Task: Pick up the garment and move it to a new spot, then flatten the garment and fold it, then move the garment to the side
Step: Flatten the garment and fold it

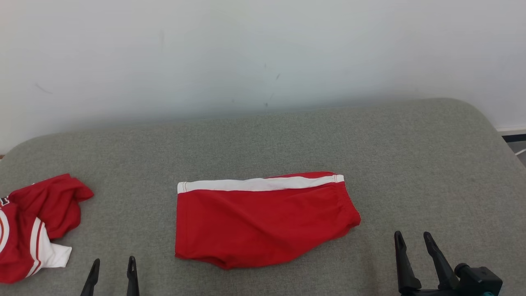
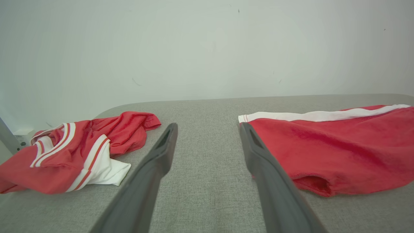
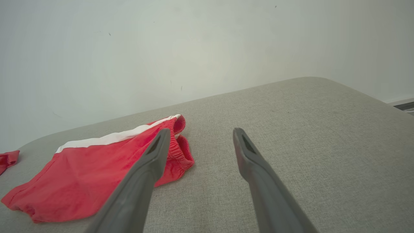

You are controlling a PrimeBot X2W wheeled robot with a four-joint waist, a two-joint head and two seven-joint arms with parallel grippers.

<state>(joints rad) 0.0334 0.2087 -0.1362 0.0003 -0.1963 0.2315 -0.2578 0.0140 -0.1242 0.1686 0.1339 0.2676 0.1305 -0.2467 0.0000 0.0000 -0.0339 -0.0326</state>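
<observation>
Red shorts (image 1: pixel 263 222) at the middle of a grey fabric surface (image 1: pixel 411 164), folded flat. Long axis left to right, parallel to the white wall (image 1: pixel 263 53); white side stripe along the far edge, gathered waistband end toward the right, straight hem toward the left. Crumpled red-and-white jersey (image 1: pixel 37 226) at the left edge, well apart from the shorts. Left gripper (image 1: pixel 114 260) low at the near left, fingers spread, holding nothing, between jersey and shorts. Right gripper (image 1: pixel 412 233) low at the near right, fingers likewise apart and empty, just off the waistband end.

From the left wrist: left gripper (image 2: pixel 208 126) with fingers spread wide over bare grey surface (image 2: pixel 207 181), touching no cloth. Shorts (image 2: pixel 339 152) to the right, hem corner just past the right fingertip, stripe running away rightward. Jersey (image 2: pixel 71 152) heaped to the left.

From the right wrist: right gripper (image 3: pixel 201 130) with fingers parted, nothing between them. Shorts (image 3: pixel 97 168) to the left, partly behind the left finger, puckered waistband end nearest the fingertips, stripe stretching off to the left. Scrap of jersey (image 3: pixel 8 158) at the far left edge.
</observation>
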